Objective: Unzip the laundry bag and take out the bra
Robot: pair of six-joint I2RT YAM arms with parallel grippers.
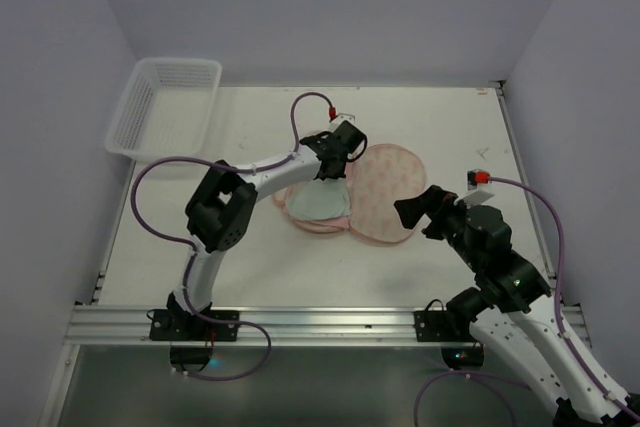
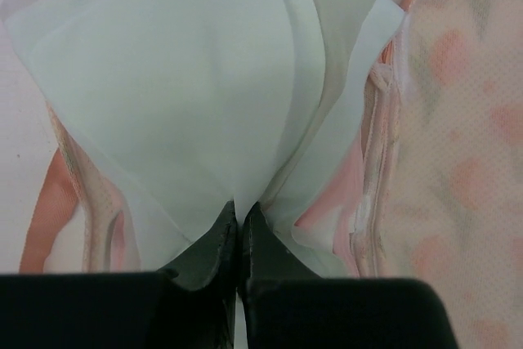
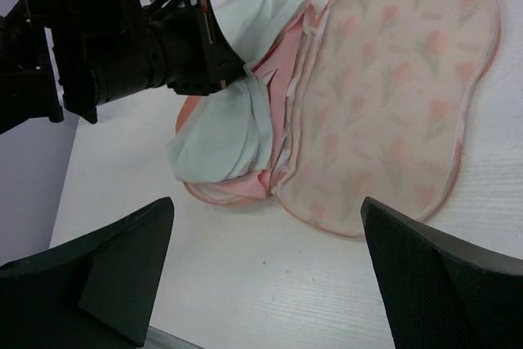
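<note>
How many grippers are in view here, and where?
2. The left gripper is shut on the bra, on its pale cup inside the opened laundry bag. The right gripper hangs open near the bag's right edge.

We are looking at a robotics lab cell: bare pale-lilac walls (image 1: 330, 7) box in a white wood-grain table (image 1: 250, 277), with a slotted aluminium rail (image 1: 320, 322) along its near edge.

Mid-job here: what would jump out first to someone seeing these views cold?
The left gripper, fingers pinched shut on pale cupped fabric, apparently the bra, at table centre. Beneath lies the laundry bag, unzipped, its printed flap spread rightward. The right gripper hangs open beside it.
</note>
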